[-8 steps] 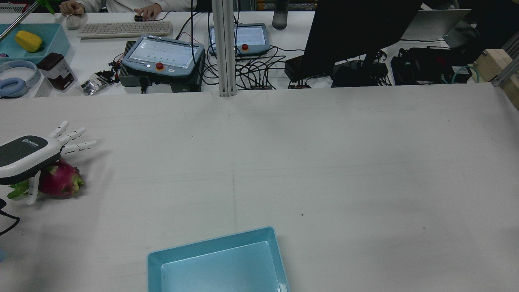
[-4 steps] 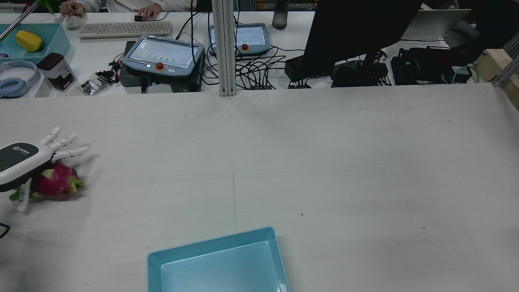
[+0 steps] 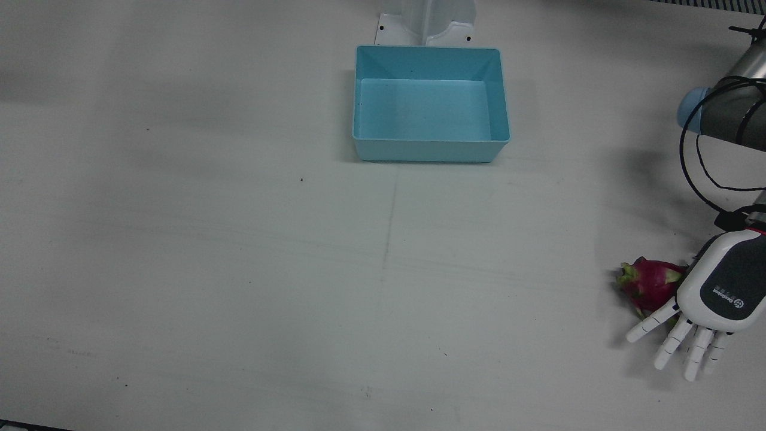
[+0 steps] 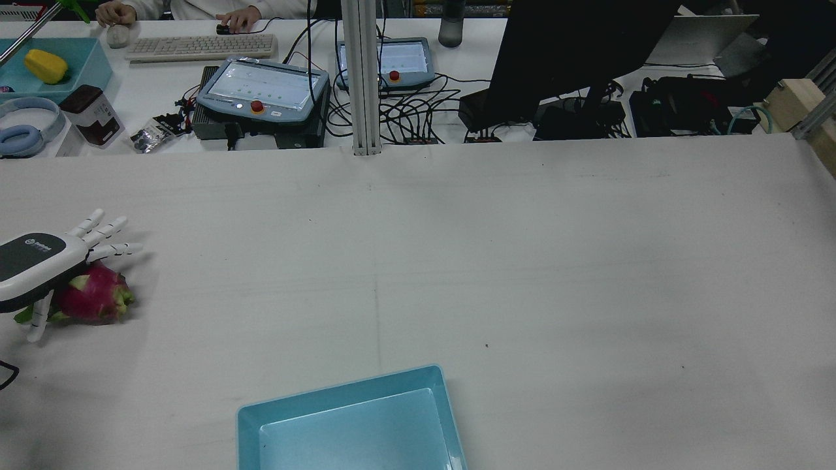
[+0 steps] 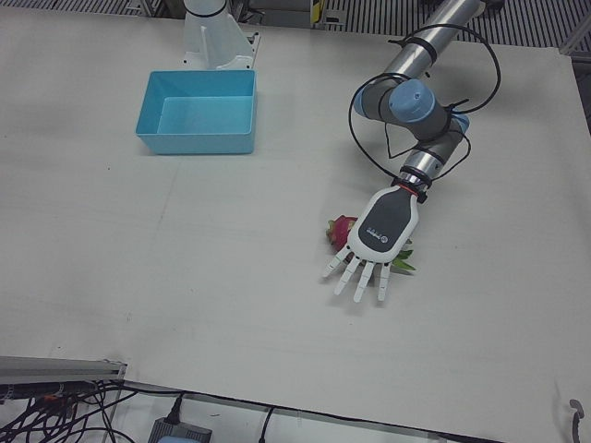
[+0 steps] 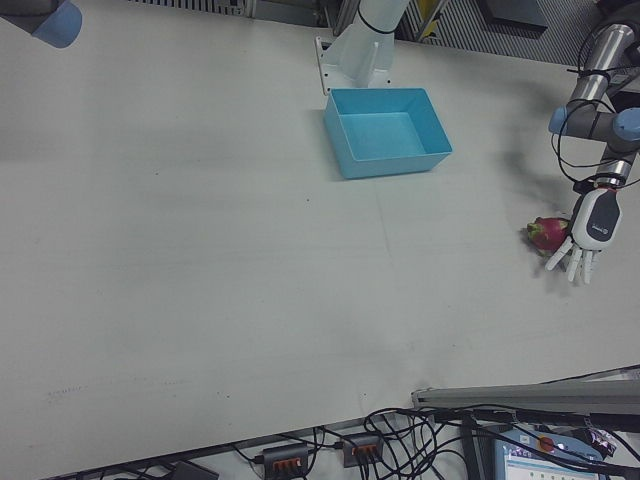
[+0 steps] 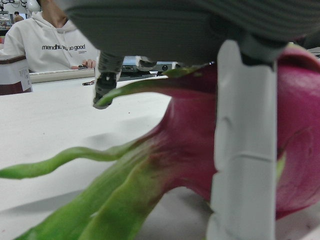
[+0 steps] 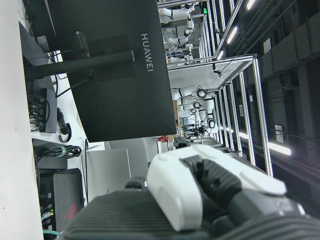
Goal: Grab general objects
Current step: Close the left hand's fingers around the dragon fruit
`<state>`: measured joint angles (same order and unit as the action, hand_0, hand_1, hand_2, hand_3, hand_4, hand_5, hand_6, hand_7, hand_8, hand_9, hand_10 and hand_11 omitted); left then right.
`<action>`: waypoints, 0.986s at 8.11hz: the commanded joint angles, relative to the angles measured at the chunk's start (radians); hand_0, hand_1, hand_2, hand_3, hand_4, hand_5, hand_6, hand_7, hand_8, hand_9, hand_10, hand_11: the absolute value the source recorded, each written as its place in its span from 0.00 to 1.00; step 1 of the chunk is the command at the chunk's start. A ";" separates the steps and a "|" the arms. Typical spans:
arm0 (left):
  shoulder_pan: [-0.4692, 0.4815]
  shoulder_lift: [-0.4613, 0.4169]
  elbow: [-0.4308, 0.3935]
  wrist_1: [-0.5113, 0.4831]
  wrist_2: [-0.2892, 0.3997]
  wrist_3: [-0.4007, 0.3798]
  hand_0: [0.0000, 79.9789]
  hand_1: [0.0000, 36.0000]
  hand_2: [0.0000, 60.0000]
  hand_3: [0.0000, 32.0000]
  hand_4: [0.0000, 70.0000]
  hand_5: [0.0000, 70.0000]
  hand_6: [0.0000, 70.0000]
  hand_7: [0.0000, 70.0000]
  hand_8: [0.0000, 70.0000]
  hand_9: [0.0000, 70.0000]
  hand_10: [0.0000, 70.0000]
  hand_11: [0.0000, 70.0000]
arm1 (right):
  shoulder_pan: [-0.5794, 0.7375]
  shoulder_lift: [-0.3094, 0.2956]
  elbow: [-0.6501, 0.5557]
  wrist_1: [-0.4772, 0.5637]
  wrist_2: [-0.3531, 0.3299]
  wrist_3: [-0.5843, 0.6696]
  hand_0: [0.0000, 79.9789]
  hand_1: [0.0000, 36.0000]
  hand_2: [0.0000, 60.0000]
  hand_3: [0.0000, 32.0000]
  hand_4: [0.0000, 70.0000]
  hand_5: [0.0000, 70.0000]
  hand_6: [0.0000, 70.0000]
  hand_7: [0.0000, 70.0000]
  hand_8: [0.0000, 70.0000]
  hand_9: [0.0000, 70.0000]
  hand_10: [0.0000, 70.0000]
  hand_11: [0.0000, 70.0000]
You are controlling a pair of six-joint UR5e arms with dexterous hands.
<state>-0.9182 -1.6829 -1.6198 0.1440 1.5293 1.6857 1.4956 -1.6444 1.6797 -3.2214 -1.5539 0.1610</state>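
The dragon fruit (image 3: 649,282) lies well in from the counter (image 3: 239,269) edges on the robot's left side, under the left hand (image 3: 712,299), whose fingers are spread wide and hold nothing; it should settle lower and curl evenly around the fruit's body, not its leaves

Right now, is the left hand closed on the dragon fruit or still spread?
Spread: the left hand lies over the dragon fruit, fingers straight past it.
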 commanded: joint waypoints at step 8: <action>-0.080 0.005 -0.332 0.159 -0.020 -0.073 0.58 0.62 0.92 0.00 0.25 1.00 0.00 0.23 0.00 0.03 0.00 0.00 | 0.000 0.000 0.002 0.000 -0.002 0.000 0.00 0.00 0.00 0.00 0.00 0.00 0.00 0.00 0.00 0.00 0.00 0.00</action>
<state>-0.9276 -1.6716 -1.7852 0.1982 1.5112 1.6773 1.4956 -1.6444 1.6797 -3.2213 -1.5539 0.1611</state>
